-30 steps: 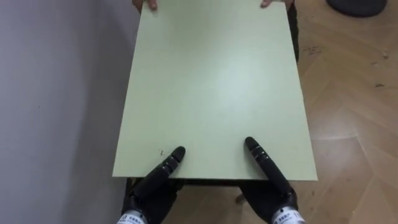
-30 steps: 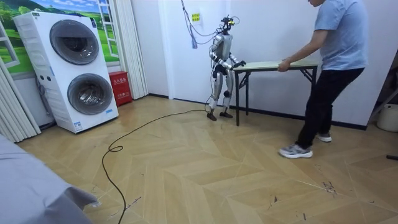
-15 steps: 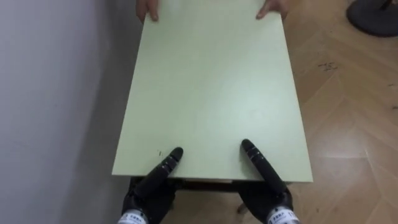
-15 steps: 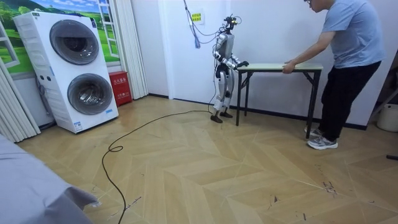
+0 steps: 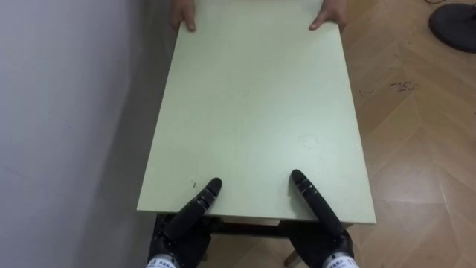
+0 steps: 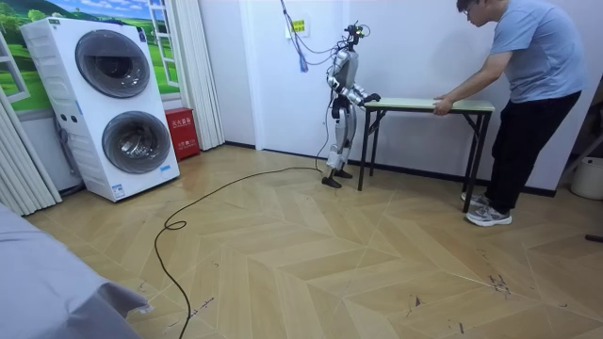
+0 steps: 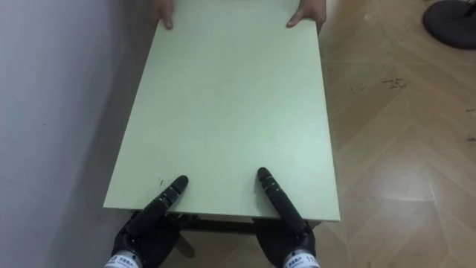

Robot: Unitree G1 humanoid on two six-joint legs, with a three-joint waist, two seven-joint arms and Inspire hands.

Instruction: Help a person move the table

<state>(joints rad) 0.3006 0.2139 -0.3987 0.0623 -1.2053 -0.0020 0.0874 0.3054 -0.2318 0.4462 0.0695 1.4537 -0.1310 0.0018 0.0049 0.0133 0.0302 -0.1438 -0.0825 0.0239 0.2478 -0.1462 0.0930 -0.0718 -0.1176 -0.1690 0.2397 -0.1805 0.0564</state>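
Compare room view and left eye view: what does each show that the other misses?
Room view: the person standing, bent forward; the table's legs; stacked washing machines. Left eye view: the tabletop from above; a dark round base on the floor. Both: the robot's left hand and right hand at one end of the table, the person's hands at the other.

Overall: bright, even, soft light in both eye views and the room view
Tabletop [image 5: 253,112]: evenly lit, matt, faintly paler near its middle
Wall [image 5: 67,112]: grey, darkening to a soft shadow band along the tabletop's left edge
Floor [image 5: 416,149]: mild sheen on the wood
Near edge: deep shade beneath; black left hand [image 5: 195,211] and right hand [image 5: 316,202] merge into it
Room view: soft shadows under the tabletop and by the person's [image 6: 532,56] feet; pale reflections on the washing machine door [image 6: 113,61]
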